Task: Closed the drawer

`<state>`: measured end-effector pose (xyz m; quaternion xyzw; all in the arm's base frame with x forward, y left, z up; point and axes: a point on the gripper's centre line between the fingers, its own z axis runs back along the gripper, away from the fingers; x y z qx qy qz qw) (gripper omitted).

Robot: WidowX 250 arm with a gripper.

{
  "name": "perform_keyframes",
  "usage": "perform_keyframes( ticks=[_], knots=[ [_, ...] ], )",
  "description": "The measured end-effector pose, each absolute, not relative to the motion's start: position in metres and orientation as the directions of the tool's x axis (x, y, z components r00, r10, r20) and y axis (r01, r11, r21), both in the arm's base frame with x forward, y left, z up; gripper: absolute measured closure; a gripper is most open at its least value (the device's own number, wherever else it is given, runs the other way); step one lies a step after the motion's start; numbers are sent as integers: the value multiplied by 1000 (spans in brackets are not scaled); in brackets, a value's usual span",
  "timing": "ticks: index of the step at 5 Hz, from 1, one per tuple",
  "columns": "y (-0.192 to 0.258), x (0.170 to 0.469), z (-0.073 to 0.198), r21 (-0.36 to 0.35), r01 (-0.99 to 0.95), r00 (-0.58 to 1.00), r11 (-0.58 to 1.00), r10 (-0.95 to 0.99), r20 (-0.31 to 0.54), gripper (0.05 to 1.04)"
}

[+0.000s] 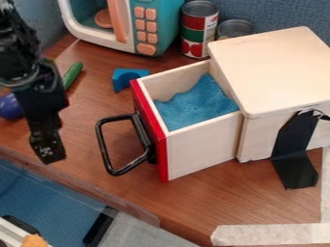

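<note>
Pale tape (270, 234) sits down front, at the near right of your bench (206, 202). Your drawer (199, 149) is sticking out of the wooden box (270, 67), toward the bench's left side, crumpled blue stuff (193, 103) inside, black handle (106, 144) on its red front. Your gripper (49, 153) hangs left of that handle, apart from it, near the bench's front edge; can't tell if it's released or clenched, sorry. Blue block (121, 79)'s just behind the drawer, toy microwave (158, 29) and cans (199, 29) further back.
</note>
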<state>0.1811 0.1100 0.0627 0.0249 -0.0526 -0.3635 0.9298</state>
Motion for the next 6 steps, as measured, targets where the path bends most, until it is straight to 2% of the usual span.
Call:
perform_keyframes(
  ticks=[3, 6],
  knots=[
    [101, 187, 40, 80, 707, 693, 702, -711, 116, 84],
    [83, 208, 23, 105, 720, 674, 686, -728, 129, 84]
  ],
)
